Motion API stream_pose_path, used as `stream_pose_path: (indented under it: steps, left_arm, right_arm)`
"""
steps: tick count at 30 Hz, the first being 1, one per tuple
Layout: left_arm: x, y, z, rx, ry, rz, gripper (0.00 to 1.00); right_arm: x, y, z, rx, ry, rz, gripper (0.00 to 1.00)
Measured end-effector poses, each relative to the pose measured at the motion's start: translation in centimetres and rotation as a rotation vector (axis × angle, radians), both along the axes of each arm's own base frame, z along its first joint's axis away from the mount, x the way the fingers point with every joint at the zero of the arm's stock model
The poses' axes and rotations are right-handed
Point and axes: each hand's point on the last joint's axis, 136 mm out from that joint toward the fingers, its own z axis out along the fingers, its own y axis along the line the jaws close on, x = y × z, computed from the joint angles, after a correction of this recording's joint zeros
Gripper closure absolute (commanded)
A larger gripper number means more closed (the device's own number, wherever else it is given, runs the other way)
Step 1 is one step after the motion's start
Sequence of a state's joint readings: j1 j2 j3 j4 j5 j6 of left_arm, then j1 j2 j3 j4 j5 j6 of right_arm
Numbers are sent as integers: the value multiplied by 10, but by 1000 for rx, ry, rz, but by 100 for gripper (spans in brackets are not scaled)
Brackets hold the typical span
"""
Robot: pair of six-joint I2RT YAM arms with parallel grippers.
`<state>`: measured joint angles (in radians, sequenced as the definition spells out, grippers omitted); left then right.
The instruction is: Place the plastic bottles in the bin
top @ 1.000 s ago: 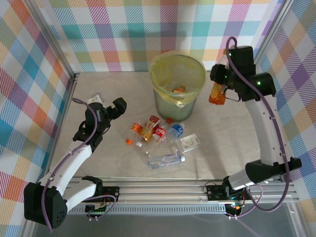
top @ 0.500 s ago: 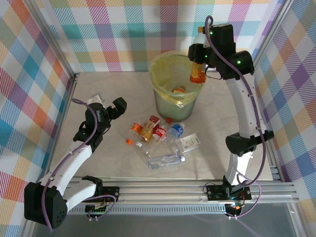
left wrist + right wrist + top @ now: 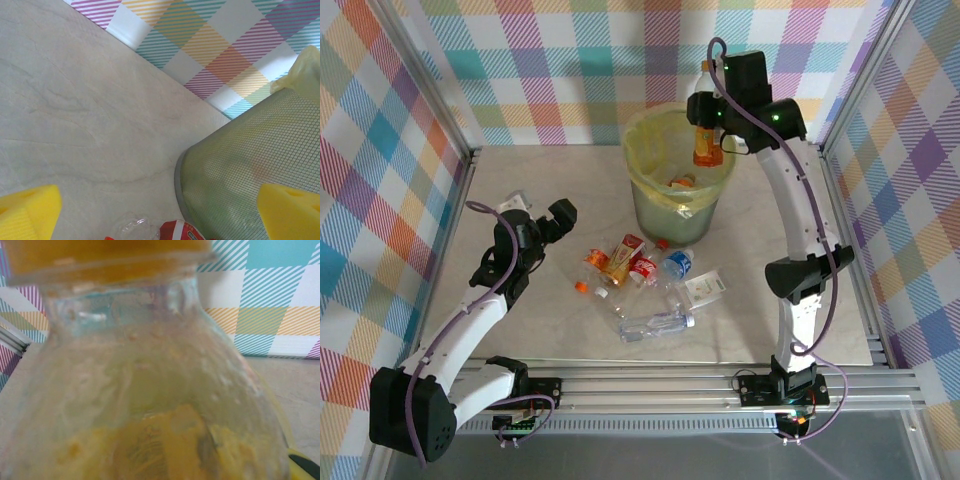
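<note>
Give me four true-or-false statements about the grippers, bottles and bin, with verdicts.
1. The right gripper holds an orange bottle over the rim of the bin. True.
2. The left gripper is shut on a bottle. False: it is open and empty.
3. The bin is bare inside. False: an orange object lies in it.
4. Several bottles lie on the table near the bin. True.

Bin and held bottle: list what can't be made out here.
Right wrist: the orange bottle is so close that it blurs; label unreadable.
Top external: the bin, contents partly hidden by its own wall; count unclear.
Left wrist: a red-labelled bottle, cut off by the bottom edge.
</note>
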<state>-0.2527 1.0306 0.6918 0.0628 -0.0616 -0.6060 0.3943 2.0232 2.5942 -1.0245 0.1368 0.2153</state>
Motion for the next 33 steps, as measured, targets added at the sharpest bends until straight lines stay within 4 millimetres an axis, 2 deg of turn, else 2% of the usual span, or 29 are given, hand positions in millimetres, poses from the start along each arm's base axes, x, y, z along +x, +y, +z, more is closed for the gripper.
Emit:
stream_pose_path:
  steps: [9,16,21,26,28,30,33]
  left_arm:
    - [1,-1,-2,1,7,-2,0]
    - [-3,-2,2,-2,-1,-17,0]
    - [-6,-1,11,5,-31,-23,0]
    - [-9,-1,15,11,-41,-25,0]
    - [-10,-1,13,14,-33,-29,0]
    - [-11,-1,11,19,-24,-31,0]
    - [-12,-2,9,28,-16,-41,0]
  right_arm:
    - [22,16,-20,-13,-2,41,64]
    - [35,27,-56,-57,55,63,57]
    - [37,26,-93,-114,122,64,50]
    - [37,20,-143,-190,212,49,38]
    - [36,18,-154,-209,231,45,31]
    - [36,16,-158,-223,239,40,25]
    - [37,14,-153,-225,222,34,17]
